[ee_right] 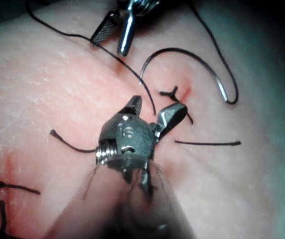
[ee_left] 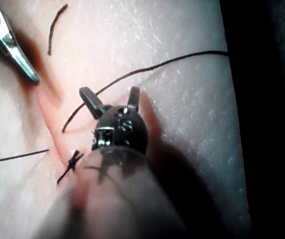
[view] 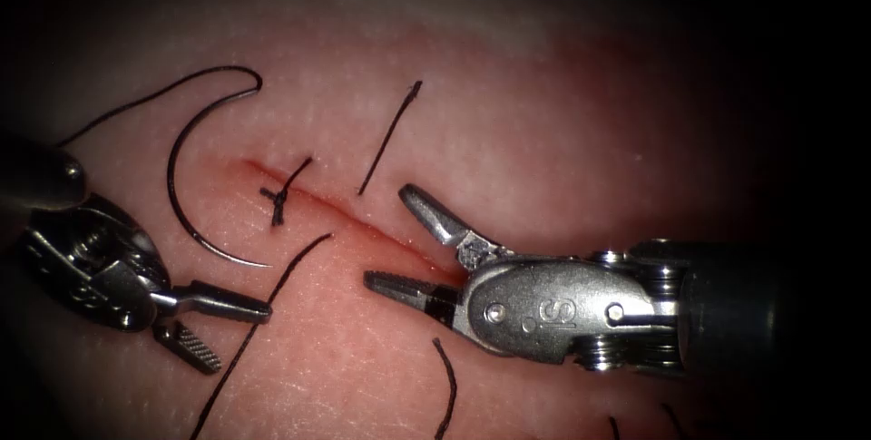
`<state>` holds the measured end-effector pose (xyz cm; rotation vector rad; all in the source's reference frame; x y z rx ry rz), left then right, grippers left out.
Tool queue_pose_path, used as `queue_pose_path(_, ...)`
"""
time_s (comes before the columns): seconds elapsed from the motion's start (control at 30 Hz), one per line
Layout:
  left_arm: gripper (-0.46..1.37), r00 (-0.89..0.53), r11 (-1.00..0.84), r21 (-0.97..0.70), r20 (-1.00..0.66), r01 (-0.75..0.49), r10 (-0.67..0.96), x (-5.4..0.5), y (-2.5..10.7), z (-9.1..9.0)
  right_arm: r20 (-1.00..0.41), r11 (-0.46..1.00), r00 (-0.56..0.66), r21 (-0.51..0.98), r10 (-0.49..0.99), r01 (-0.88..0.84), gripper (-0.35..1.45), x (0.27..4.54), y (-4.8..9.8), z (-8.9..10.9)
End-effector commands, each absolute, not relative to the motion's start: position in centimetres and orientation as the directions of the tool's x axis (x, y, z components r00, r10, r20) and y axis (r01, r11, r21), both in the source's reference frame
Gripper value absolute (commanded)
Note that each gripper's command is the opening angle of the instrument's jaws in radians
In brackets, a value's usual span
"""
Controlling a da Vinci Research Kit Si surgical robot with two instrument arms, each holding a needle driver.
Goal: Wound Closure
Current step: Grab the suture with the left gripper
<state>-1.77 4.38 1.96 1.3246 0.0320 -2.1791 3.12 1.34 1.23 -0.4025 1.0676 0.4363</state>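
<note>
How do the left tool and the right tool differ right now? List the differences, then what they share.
The left tool sits left of the cut, beside the needle that lies flat on the tissue; the right tool sits right, straddling the cut's end. Shared: both wide open, both holding nothing.

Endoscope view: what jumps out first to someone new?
The right tool stands out, its jaws wide open over the cut, holding nothing. Left of the cut the curved needle lies free on the tissue, thread trailing from its upper end, with the left tool open and empty just below it. One tied knot sits across the cut's left end.
</note>
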Motion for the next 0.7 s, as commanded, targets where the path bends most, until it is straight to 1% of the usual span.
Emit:
queue_pose_path(0.03, 0.66, -0.337, -0.831, 0.274, -0.818, 0.484, -0.466, -1.77, 4.37, 1.97, -0.899, 0.847, 0.413, -0.102, 0.146, -0.522, 1.27, 3.12, 1.34, 1.23)
queue_pose_path(0.43, 0.69, -0.318, -0.813, 0.291, -0.813, 0.504, -0.488, -1.79, 4.04, 2.07, -0.899, 0.846, 0.414, -0.104, 0.145, -0.522, 1.27, 3.12, 1.33, 1.26)
queue_pose_path(0.7, 0.64, -0.314, -0.813, 0.29, -0.815, 0.505, -0.487, -1.8, 4.02, 2.04, -0.899, 0.846, 0.414, -0.106, 0.143, -0.522, 1.28, 3.12, 1.32, 1.28)
